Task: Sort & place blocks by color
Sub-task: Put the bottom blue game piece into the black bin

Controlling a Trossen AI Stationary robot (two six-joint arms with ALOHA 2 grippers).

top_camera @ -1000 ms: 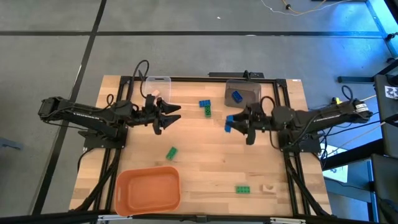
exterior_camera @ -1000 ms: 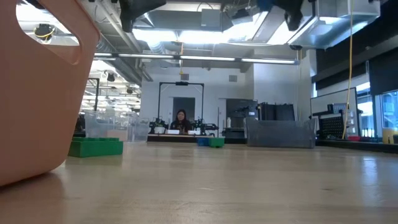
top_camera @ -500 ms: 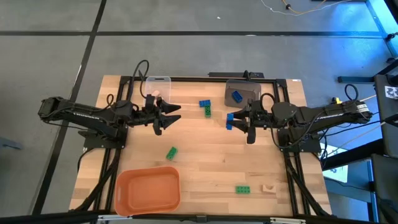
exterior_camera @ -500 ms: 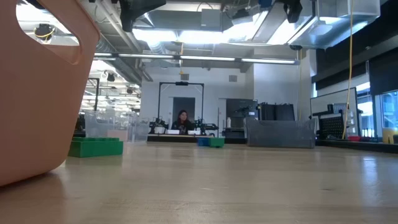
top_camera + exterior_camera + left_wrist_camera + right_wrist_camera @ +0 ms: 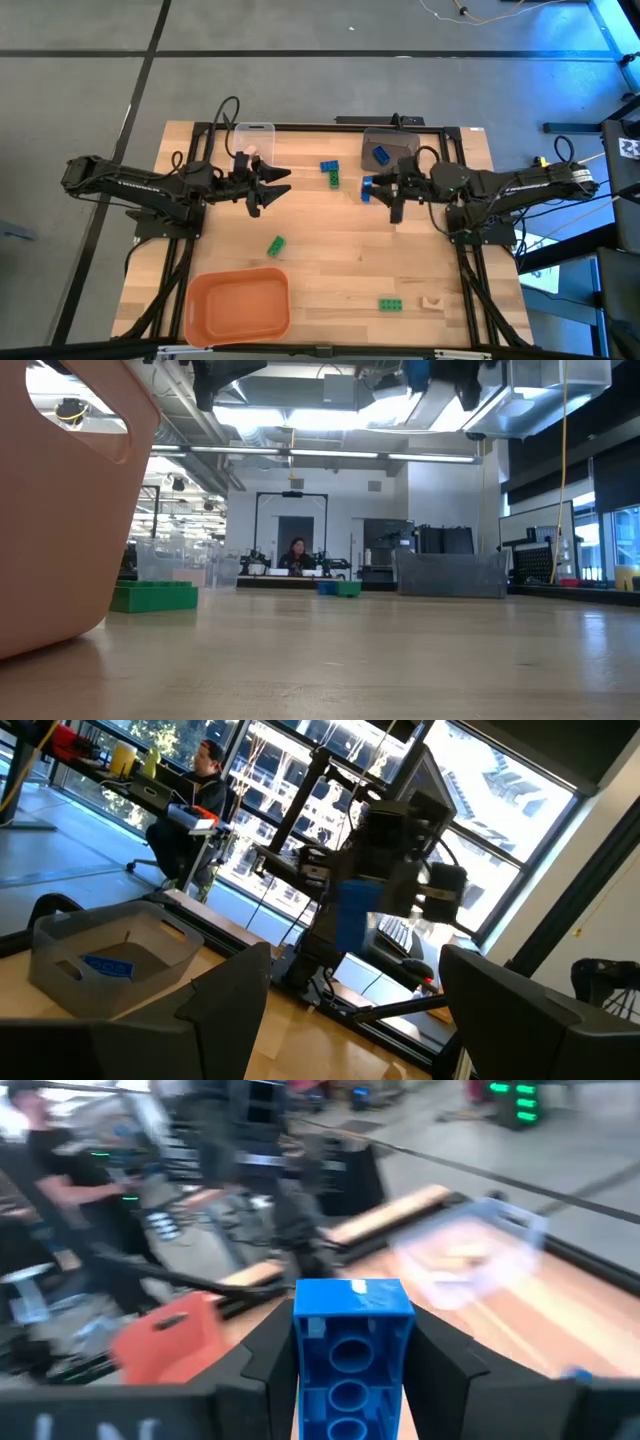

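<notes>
Blue block [image 5: 350, 1355] in right pincer [image 5: 350, 1380]

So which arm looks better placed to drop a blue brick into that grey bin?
The right. Its gripper already holds a blue studded brick beside the grey bin, where another blue brick lies. The left gripper hangs open and empty near the clear bin.

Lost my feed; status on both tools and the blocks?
Right tool shut on blue block, near grey bin. Left tool open, empty, waiting. Nothing in the way.
</notes>
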